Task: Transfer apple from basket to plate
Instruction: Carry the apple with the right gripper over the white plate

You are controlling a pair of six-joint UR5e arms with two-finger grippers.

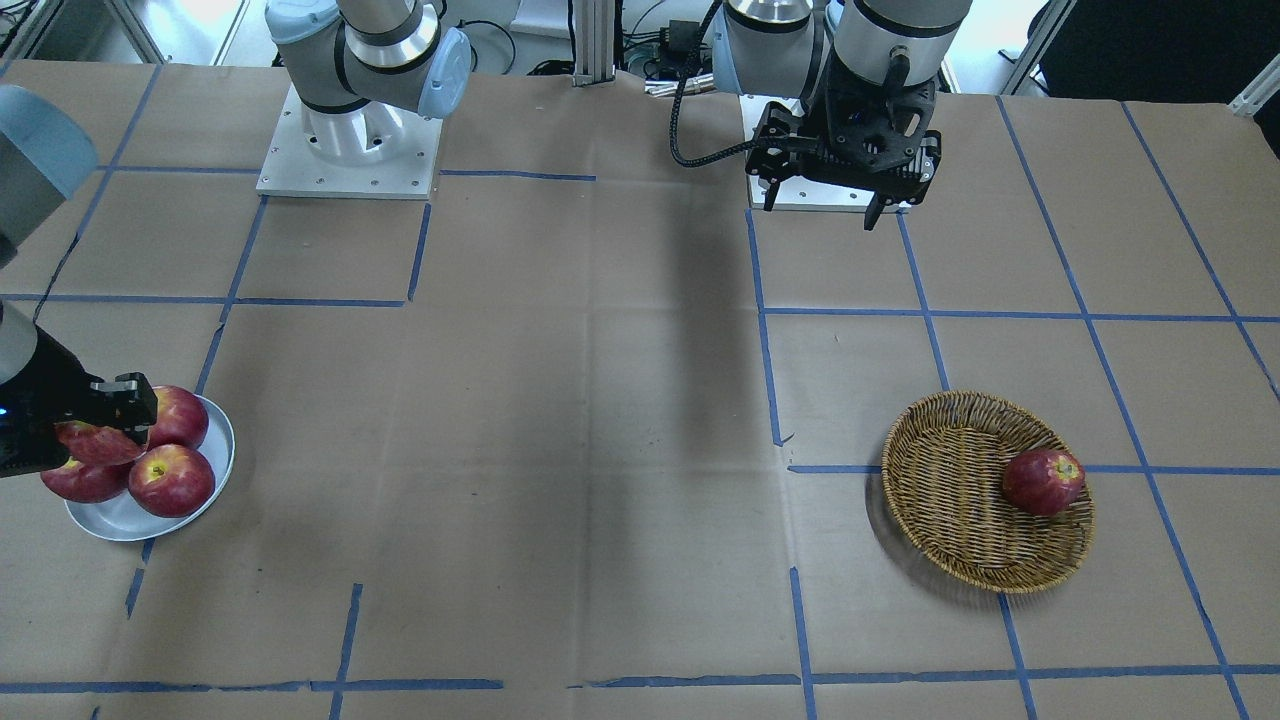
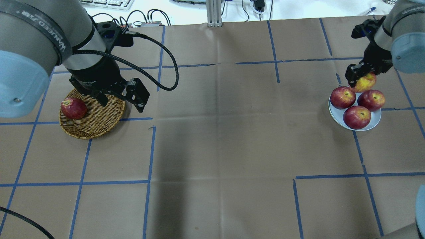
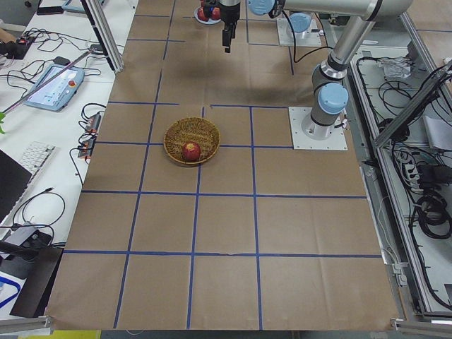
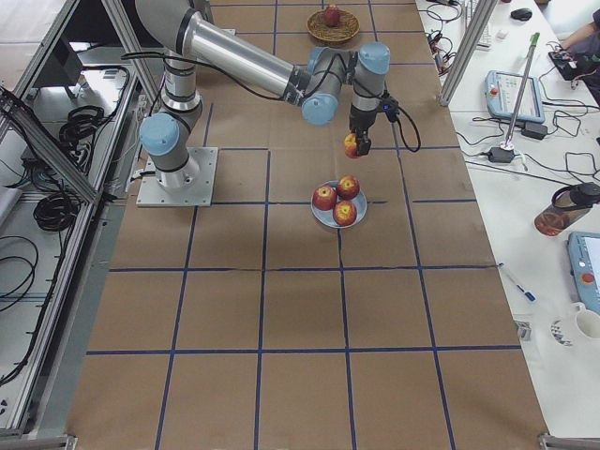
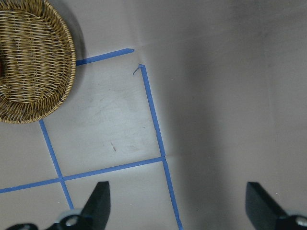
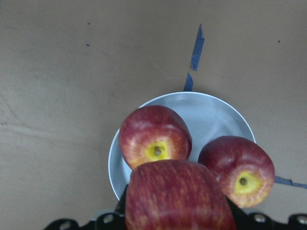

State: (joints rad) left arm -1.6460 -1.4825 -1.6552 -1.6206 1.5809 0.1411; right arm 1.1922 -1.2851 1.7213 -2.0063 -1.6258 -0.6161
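Brown kraft-paper tabletop [image 2: 215,139], ruled into squares by blue tape [image 2: 99,182], carries all objects.

Overhead view: the round woven wicker basket [image 2: 99,126] lies at the robot's left and holds one dark-red apple [image 2: 73,108]. The small glossy white plate [image 2: 334,114] lies well apart at the robot's right and bears three dark-red apples [image 2: 357,117]. This view shows the yellow flank of the lighter orange-red apple [image 2: 366,83], clamped in the right gripper [image 2: 360,78] over the plate's far rim.

Exterior right view: it alone gives height. The orange-red apple appears to hang above the plate fruit and clear of them, though the small scale leaves this uncertain.

Right wrist view: the held apple fills the lower frame, with two plate apples beneath it, stem hollows up. The third is hidden.

Front-facing view: one of the right fingers [image 1: 125,392] presses against the apple's side.

Left gripper [image 1: 820,205]: raised above the tabletop near the basket. The left wrist view shows its fingers [image 5: 98,203] spread wide, nothing between them and touching nothing, with the basket's rim at upper left.
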